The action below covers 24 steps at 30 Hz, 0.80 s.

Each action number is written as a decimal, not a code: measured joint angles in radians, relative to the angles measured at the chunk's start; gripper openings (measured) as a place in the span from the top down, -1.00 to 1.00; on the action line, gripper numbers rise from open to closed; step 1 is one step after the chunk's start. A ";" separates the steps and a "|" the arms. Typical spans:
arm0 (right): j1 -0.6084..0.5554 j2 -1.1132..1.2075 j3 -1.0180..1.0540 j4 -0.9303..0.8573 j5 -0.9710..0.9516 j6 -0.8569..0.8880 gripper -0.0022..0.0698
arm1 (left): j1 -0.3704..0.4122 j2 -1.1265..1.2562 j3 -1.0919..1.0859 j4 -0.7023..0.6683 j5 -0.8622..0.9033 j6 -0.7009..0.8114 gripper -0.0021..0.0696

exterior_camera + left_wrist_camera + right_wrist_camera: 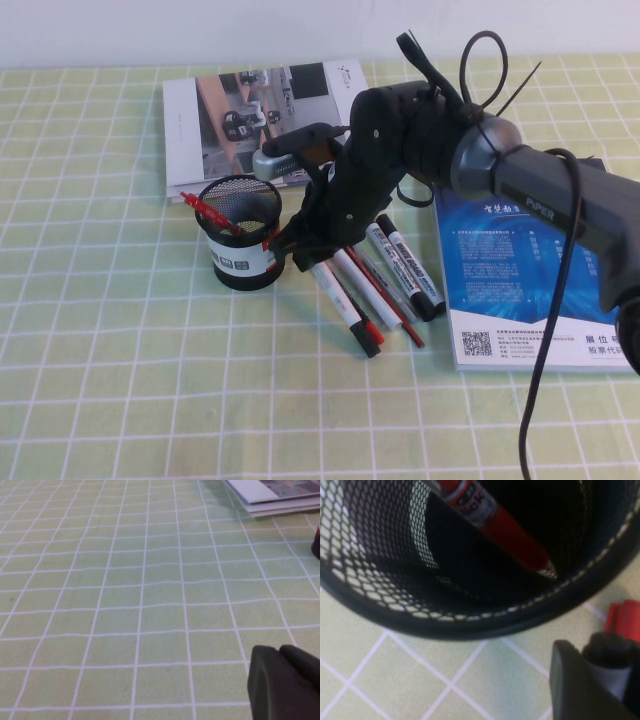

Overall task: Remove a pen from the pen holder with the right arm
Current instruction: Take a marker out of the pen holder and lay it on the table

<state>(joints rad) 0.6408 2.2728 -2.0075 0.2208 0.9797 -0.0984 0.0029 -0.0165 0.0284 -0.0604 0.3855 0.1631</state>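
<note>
On the checked surface (pixel 120 380), in the high view, the right gripper (pixel 290 240) is hanging just beside the mesh pen holder (pixel 240 272), whose red pen (pixel 208 210) is leaning away from it; a sideways nudge risks tipping the light holder. In the left wrist view, the left gripper (pixel 282 685) is hovering over the surface, its grip unreadable. In the right wrist view, a marker end (pixel 612 662) is lying against the right gripper; whether it is grasped I cannot tell.

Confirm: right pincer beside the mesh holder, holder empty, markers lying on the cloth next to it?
Not empty: right wrist view shows a red pen inside the mesh holder. Rest holds: right pincer beside it, markers next to it; left pincer over the cloth.
</note>
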 joint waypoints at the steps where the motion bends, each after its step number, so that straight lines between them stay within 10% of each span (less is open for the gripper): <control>1: 0.000 0.002 0.000 0.000 0.000 0.000 0.52 | 0.000 0.000 0.000 0.000 0.000 0.000 0.96; 17: -0.002 -0.012 0.000 -0.004 0.006 0.000 0.38 | 0.000 0.000 0.000 0.000 0.000 0.000 0.96; 24: -0.002 -0.169 0.108 -0.056 0.013 0.000 0.77 | 0.000 0.000 0.000 0.000 0.000 0.000 0.96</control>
<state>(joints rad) 0.6391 2.1036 -1.8997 0.1651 0.9927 -0.0984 0.0029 -0.0165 0.0284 -0.0604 0.3855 0.1631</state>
